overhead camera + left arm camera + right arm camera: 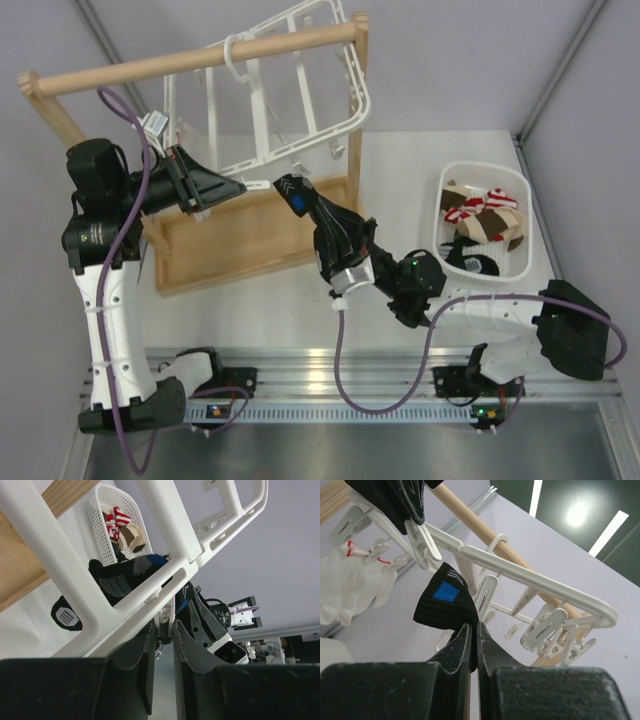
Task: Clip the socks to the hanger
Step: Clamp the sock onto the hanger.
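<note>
White plastic sets the scene: the hanger (55, 555) hangs by its hook from the wooden rail (200, 55), and everything below is placed against that frame.

At the hanger's near lower edge, on its left, the left gripper (165, 627) has its fingers drawn almost together, pinching one small dangling clip (422, 537). I read this as a squeeze to part the clip's mouth. Whether the mouth actually gapes is too small to tell.

Just right of that clip, and a little under the same edge, the right gripper (472, 630) has its fingers pressed tight on a black sock (445, 605) with a blue patch. The cuff end stands up free above the fingertips. It is near the clip but apart from it, and no fabric sits between the clip's prongs.

So the step in hand looks like offering the first sock to a held clip; no sock hangs clipped on the frame. The next move calls for the right gripper to carry the cuff into the clip's mouth. The left would then ease its pinch so the clip bites, and only then should the right let go. A limp cuff may fold away from the mouth.

Well off the hanger's right side, a white basket (482, 165) holds the other socks (480, 215).
</note>
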`<state>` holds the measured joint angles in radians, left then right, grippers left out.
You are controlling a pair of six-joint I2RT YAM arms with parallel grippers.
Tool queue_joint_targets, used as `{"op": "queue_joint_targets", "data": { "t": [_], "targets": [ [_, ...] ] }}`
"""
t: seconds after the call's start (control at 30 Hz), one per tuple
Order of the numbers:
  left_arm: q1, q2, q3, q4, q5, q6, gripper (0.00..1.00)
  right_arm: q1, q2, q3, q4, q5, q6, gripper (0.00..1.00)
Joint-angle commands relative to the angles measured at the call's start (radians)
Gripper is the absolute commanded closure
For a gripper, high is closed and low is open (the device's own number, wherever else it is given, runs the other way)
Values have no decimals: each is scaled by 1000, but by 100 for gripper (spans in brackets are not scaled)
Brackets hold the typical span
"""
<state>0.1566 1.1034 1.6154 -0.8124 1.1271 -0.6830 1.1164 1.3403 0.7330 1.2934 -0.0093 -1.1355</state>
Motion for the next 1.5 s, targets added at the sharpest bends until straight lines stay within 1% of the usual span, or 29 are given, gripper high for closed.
{"op": "queue_joint_targets", "data": {
  "t": [0.0, 0.97, 1.47],
  "targets": [
    [6, -5, -3, 64, 36, -23, 78, 10, -46, -21, 339, -50, 43, 100],
    [11, -10, -14, 76, 66, -32, 78, 11, 20, 51, 326, -69, 59, 100],
    [9, -19, -40, 111, 83, -49, 78, 10, 43, 83, 320, -75, 69, 100]
  ]
}}
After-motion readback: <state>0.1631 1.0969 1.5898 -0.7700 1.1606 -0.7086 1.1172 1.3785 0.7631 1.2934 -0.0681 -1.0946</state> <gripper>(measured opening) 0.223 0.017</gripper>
